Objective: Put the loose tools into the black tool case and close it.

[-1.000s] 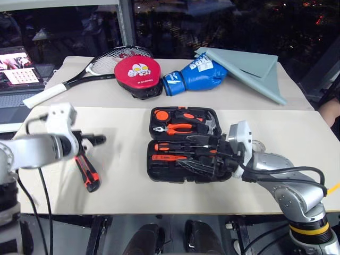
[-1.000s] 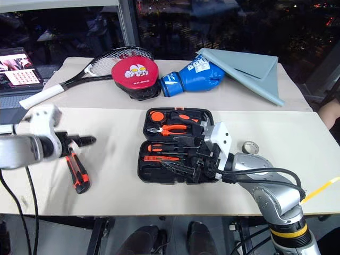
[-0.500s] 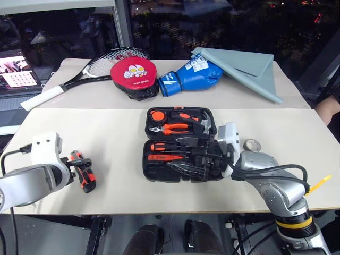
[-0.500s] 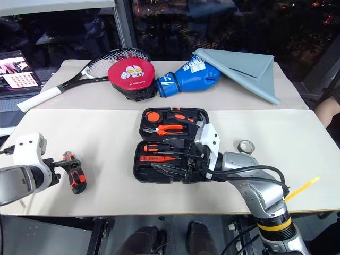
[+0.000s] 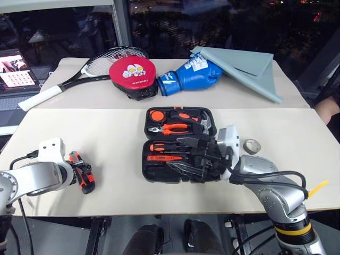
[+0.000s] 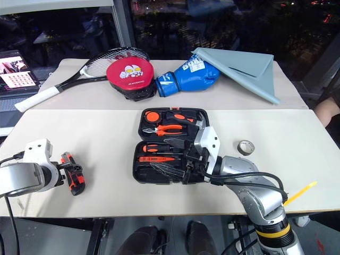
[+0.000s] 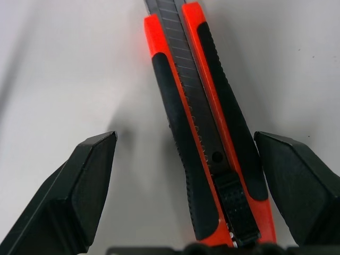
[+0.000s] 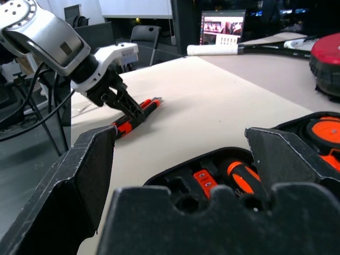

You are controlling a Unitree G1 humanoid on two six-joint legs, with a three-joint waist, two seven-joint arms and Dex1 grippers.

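The utility knife (image 7: 204, 133) lies flat on the counter (image 5: 117, 133) near its left front edge, orange and black, with its segmented blade slider facing up. My left end effector (image 7: 186, 180) is spread wide and straddles the knife's rear end, one finger on each side; contact cannot be confirmed. The black tool case (image 5: 180, 143) lies open at the counter's centre. Its far half holds orange-handled pliers (image 5: 172, 128) and a hammer (image 5: 204, 123); its near half holds orange-and-black screwdrivers (image 5: 164, 147). My right end effector (image 8: 180, 175) is spread wide, level above the case's right side, holding nothing. The tape roll (image 5: 252, 145) lies just right of the case. Behind stand a red punch pad (image 5: 133, 74) with unreadable lettering, a blue boxing glove (image 5: 191, 76) and a racket (image 5: 85, 71).
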